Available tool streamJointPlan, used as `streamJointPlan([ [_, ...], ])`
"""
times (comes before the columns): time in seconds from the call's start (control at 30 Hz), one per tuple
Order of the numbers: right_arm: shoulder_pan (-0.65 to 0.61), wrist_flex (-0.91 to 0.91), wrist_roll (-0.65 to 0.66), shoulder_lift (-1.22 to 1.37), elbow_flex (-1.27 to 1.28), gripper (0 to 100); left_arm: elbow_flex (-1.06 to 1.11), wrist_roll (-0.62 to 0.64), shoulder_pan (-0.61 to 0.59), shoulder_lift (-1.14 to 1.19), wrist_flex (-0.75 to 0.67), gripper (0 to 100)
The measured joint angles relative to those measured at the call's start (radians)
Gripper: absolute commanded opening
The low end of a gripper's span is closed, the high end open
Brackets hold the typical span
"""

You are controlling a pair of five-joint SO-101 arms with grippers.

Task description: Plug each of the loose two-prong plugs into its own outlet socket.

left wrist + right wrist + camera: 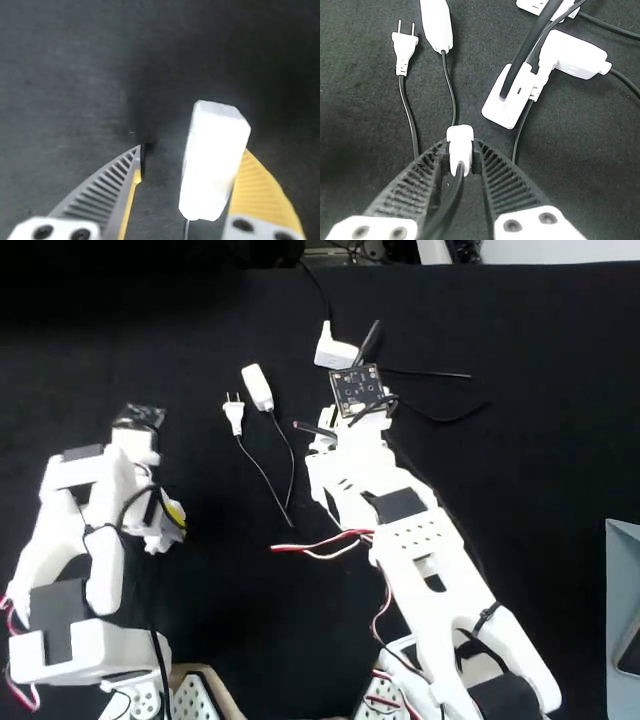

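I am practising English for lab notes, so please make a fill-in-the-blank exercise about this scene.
1. The table has a ___ surface.
2. The loose plug beside the white socket shows ___ prongs.
3. The right end effector is shut on a small ___ connector.
Missing words: black; two; white.

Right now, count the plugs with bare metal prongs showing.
1: the white two-prong plug lies on the black cloth. The black right end effector is shut on a small white cord fitting; its prongs, if any, are hidden.
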Motion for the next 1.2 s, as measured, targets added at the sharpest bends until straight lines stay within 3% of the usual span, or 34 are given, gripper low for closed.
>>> streamJointPlan([
  [0.47, 0.000, 0.000, 0.000, 0.000, 0.000, 1.1, -0.173, 0.000, -0.117, 0.005, 0.043, 29],
  [0.7, 0.000, 0.000, 0.000, 0.000, 0.000, 1.1, -0.213, -0.048, -0.075, 0.009, 0.150, 29],
  [0.87, 0.000, 0.000, 0.000, 0.000, 0.000, 1.1, -0.189, -0.089, -0.046, 0.014, 0.123, 28],
  [1.1, 0.000, 0.000, 0.000, 0.000, 0.000, 1.1, 0.000, -0.095, -0.037, 0.014, -0.110, 6],
  [1.2, 0.000, 0.000, 0.000, 0.000, 0.000, 1.1, 0.028, -0.092, 0.003, 0.011, -0.143, 3],
])
